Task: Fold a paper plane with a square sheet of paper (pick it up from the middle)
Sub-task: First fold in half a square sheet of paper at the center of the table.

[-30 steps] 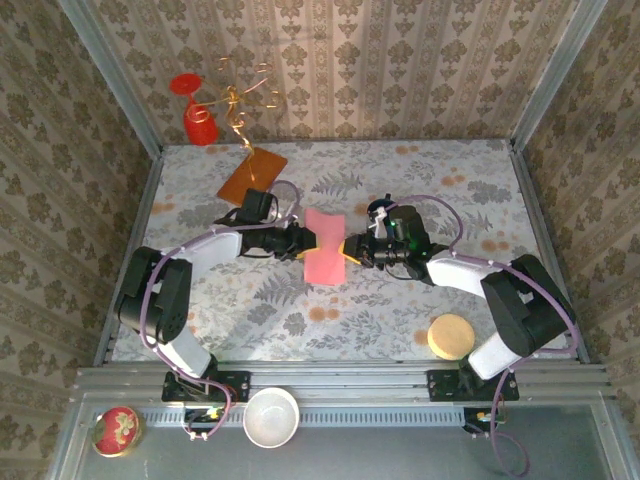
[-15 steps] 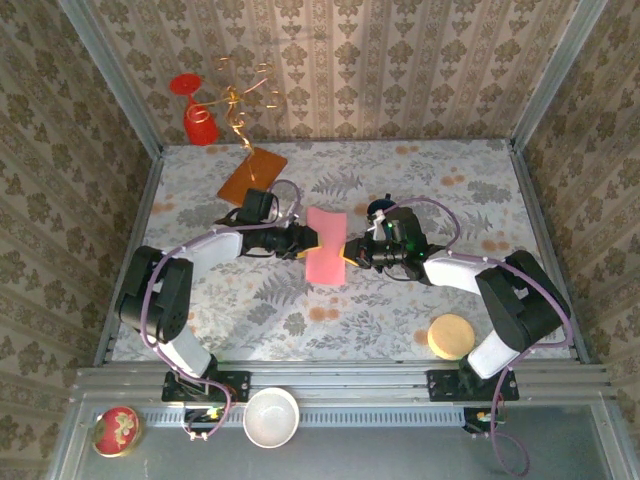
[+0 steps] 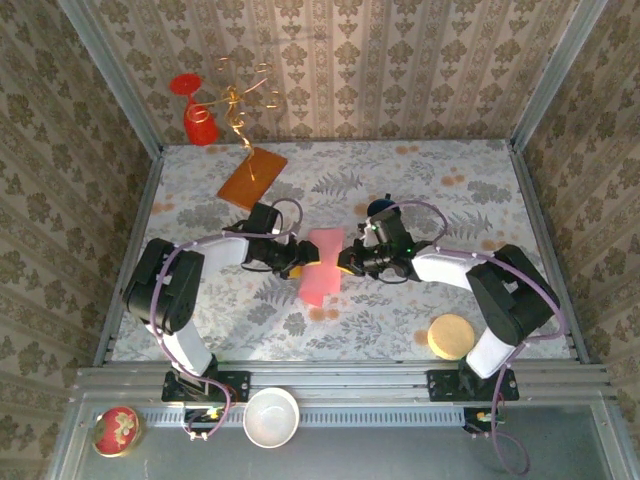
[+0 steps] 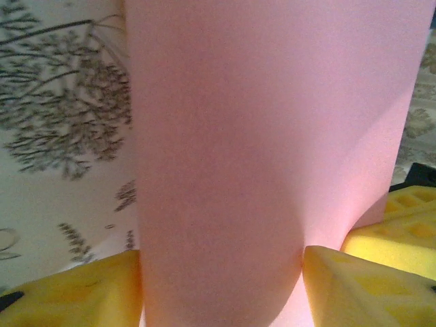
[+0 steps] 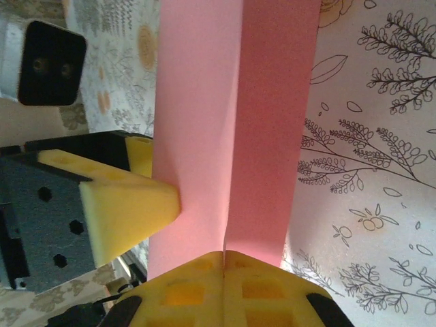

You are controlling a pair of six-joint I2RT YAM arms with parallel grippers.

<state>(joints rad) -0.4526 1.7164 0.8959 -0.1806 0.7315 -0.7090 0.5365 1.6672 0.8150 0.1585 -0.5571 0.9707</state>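
The pink-red sheet of paper [image 3: 319,272] is bent lengthwise into a narrow folded strip and hangs between my two grippers at the middle of the table. My right gripper [image 3: 346,262] is shut on the fold at the sheet's right side; in the right wrist view its fingertips [image 5: 204,272] meet flat on the crease of the paper [image 5: 225,122]. My left gripper [image 3: 295,258] stands open at the sheet's left side. In the left wrist view the paper [image 4: 266,136] bulges between the two yellow fingers [image 4: 68,293], which are well apart.
An orange-brown board [image 3: 252,178] lies at the back left, with a red cup and gold wire [image 3: 198,122] behind it. A round tan disc [image 3: 450,336] sits front right. A white bowl [image 3: 271,416] and a red round cushion [image 3: 118,430] rest on the front ledge.
Both grippers and the paper have shifted toward the near edge, and the strip now tilts. The left gripper's fingers have spread apart; the right gripper has closed on the fold.
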